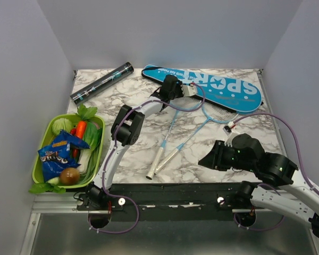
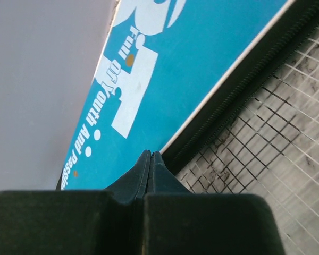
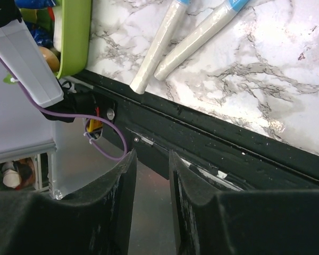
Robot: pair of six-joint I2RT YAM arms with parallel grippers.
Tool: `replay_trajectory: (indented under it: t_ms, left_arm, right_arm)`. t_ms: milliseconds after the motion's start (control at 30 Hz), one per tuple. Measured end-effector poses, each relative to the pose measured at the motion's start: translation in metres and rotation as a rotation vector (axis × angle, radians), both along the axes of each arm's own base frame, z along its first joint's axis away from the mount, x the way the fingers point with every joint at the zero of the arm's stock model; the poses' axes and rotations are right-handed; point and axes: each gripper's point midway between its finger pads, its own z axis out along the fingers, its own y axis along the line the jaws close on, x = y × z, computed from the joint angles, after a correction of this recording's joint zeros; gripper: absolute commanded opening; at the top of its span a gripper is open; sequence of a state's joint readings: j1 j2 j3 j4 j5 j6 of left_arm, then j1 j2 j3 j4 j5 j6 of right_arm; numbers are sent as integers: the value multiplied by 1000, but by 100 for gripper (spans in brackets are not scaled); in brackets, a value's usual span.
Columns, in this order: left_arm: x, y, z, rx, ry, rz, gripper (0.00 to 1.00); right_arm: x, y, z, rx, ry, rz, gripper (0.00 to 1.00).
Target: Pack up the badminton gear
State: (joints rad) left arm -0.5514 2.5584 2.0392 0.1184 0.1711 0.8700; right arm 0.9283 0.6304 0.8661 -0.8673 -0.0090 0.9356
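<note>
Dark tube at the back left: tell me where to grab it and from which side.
Grip the dark tube at mid-length, coming straight down from above, jaws closing across its slim width. It lies flat and diagonal on the marble table, with bare surface on both long sides.

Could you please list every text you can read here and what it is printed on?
"SPORT", last letter partly hidden: large white letters on the blue racket cover.
"Full of Youth And Passi", then cut off: small white print on the same cover, left wrist view.
Snack packet: print too blurred to read.
Dark tube: pale print too small to read.
</note>
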Motion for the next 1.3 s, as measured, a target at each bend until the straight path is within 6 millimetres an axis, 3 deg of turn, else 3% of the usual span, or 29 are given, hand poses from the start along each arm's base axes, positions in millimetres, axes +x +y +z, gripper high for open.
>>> replay_trajectory:
  t_ms: [200,300,400,467,533,567,700,833,967,1133,1300]
  left_arm:
    - [8,4,7,-20,-57,47,0]
    - [7,8,3,-11,-60,67,0]
    - [2,13,6,-8,-57,90,1]
    - [-2,19,11,-14,-49,111,18]
    - [-8,25,29,-46,-41,144,22]
    - [-11,28,37,-63,-37,158,33]
    - [-22,41,96,-178,-45,238,50]
    - [-40,52,163,-320,-54,281,59]
    - [-68,62,203,-469,34,326,68]
    - [-110,64,226,-618,227,349,70]
    - [-172,56,218,-676,436,306,77]
  right_arm:
    - [-1,1,0,9,3,0,38]
    - [-1,1,0,15,2,-2,57]
    - [6,-2,-2,-7,-12,-36,67]
    - [16,-6,-8,-49,-24,-83,70]
    - [29,-10,-14,-108,-37,-138,73]
    - [35,-11,-15,-129,-45,-164,73]
    - [68,-24,-22,-231,-72,-312,74]
    - [109,-51,-28,-276,-61,-508,75]
    - [146,-88,-30,-287,-52,-709,76]
    - [181,-144,-40,-261,-28,-949,80]
    - [202,-194,-73,-239,69,-1126,83]
